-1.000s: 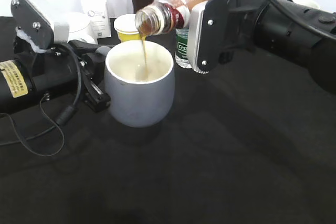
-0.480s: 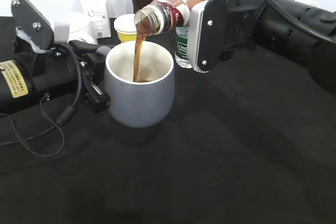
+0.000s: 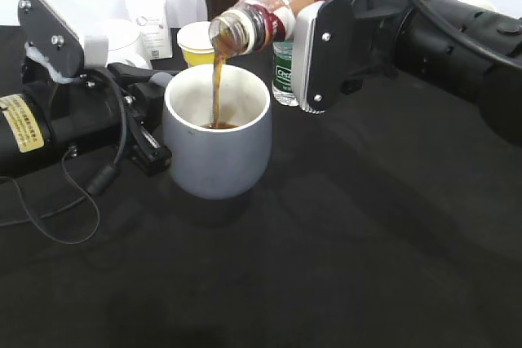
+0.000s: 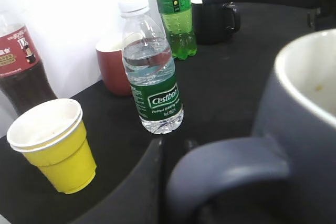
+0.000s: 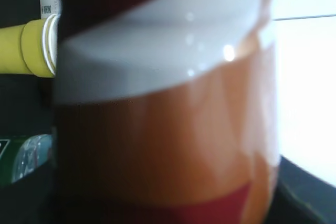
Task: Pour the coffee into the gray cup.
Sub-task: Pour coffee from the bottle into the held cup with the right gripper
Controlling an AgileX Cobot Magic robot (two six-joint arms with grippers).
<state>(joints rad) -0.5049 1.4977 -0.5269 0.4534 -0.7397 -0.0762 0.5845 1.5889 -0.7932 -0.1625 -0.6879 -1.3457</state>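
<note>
The gray cup [image 3: 216, 148] is held up above the black table, its pale inside holding a pool of brown coffee. My left gripper [image 3: 151, 132] is shut on the cup's loop handle [image 4: 226, 169] at its left side. My right gripper [image 3: 314, 46] is shut on the coffee bottle [image 3: 261, 22], tilted mouth-down over the cup, and a brown stream [image 3: 217, 91] falls into the cup. The bottle's red, white and orange label [image 5: 163, 103] fills the right wrist view and hides the fingers there.
Behind the cup stand a yellow paper cup [image 4: 52, 145], a clear green-labelled water bottle [image 4: 152, 72], a dark cola bottle [image 4: 21, 69], a green bottle [image 4: 176, 11], a red-brown cup [image 4: 113, 66], a black mug [image 4: 212, 19] and a white mug [image 3: 122, 42].
The thin trickle has grown to a steady stream, and brown coffee now pools in the cup's bottom. The bottle has tilted slightly more. The left arm has not moved.
</note>
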